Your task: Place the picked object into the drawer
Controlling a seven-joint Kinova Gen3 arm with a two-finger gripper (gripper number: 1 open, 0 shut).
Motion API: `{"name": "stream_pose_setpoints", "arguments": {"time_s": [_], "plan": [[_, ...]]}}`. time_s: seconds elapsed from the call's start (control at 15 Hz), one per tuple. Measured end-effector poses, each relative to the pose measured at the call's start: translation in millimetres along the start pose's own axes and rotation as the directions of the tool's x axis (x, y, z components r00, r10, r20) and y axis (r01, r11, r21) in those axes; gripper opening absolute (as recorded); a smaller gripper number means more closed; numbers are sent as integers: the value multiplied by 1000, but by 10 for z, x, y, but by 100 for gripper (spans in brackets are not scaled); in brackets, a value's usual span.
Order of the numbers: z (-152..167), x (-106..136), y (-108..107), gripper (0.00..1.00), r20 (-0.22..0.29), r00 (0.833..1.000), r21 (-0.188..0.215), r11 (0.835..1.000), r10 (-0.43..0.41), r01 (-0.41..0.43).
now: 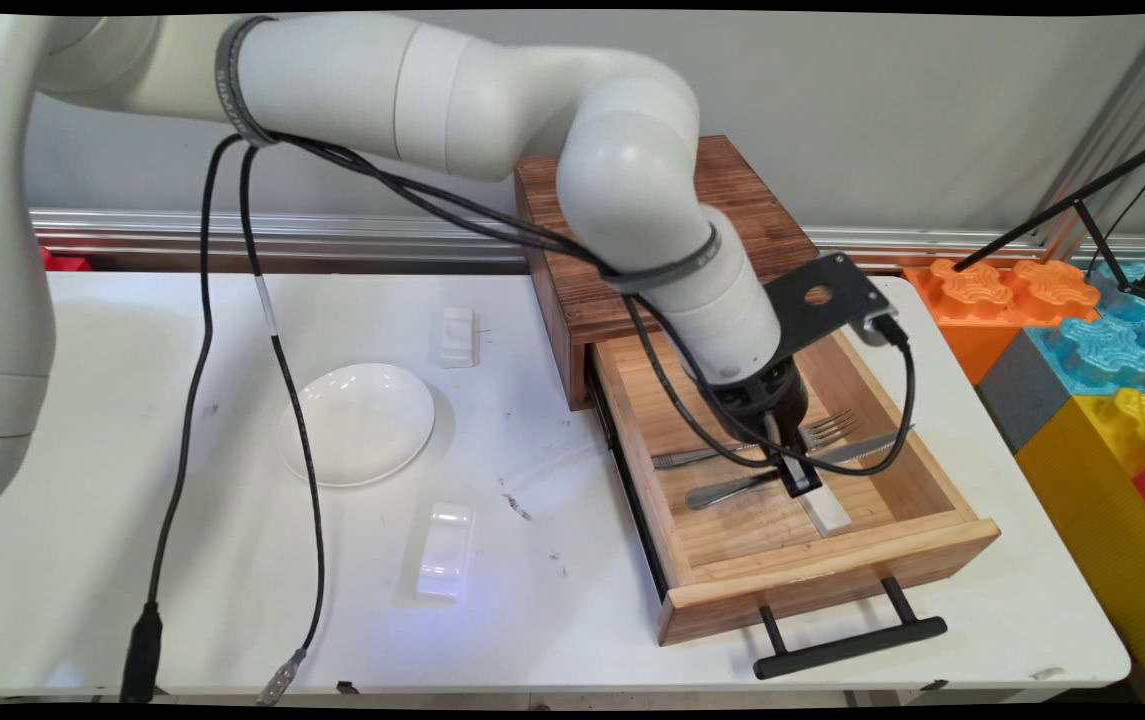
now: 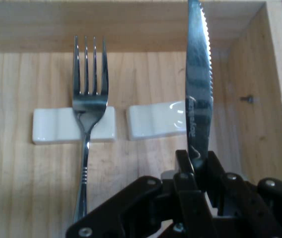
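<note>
**Clamping the knife inside the open drawer**

Reaching down into the pulled-out wooden drawer [image 1: 832, 572], with the gripper [image 1: 794, 470] closing narrowly on the knife [image 1: 867, 446] at about where handle meets blade. In the hand view, pinching the knife [image 2: 199, 89] between the two black fingers of the gripper [image 2: 200, 168], serrated edge facing the drawer's front, blade pointing toward the right side wall. Passing the blade over the end of a small white rest [image 2: 153, 121]; touching it or hovering just above it cannot be told.

Lying just beside, parallel to the knife and apart from it: a fork [image 2: 89, 99], neck sitting across a second white rest [image 2: 56, 126], tines toward the right side wall. In the main view, showing the fork [image 1: 827, 428] farther from the drawer's front than the knife.

Sitting outside the drawer on the white table [image 1: 132, 520]: a white plate [image 1: 357, 422], well apart from the drawer, another white rest [image 1: 457, 337] beyond the plate, and a further rest [image 1: 445, 550] nearer the table's front edge. Projecting toward the camera from the drawer front: a black handle [image 1: 847, 648]. Housing the drawer: a dark wooden box [image 1: 622, 290].
</note>
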Motion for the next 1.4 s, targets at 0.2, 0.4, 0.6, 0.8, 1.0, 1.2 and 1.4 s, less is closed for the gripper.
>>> {"name": "stream_pose_setpoints", "arguments": {"time_s": [0.2, 0.4, 0.6, 0.8, 1.0, 1.2, 1.4], "plan": [[120, -85, -3, 0, 4, 1000, -2, 1000, -7, 7], [212, -139, 7, 0, 5, 1000, -10, 1000, -12, 12], [304, -190, 8, 0, 7, 1000, -13, 1000, -14, 14], [363, -216, 4, 0, 8, 1000, -14, 1000, -13, 14], [406, -221, -2, 0, 1, 1000, -16, 1000, -17, 17], [434, -219, -7, 0, -8, 1000, -18, 1000, -20, 20], [453, -222, -8, 0, -12, 1000, -21, 1000, -17, 17]]}}
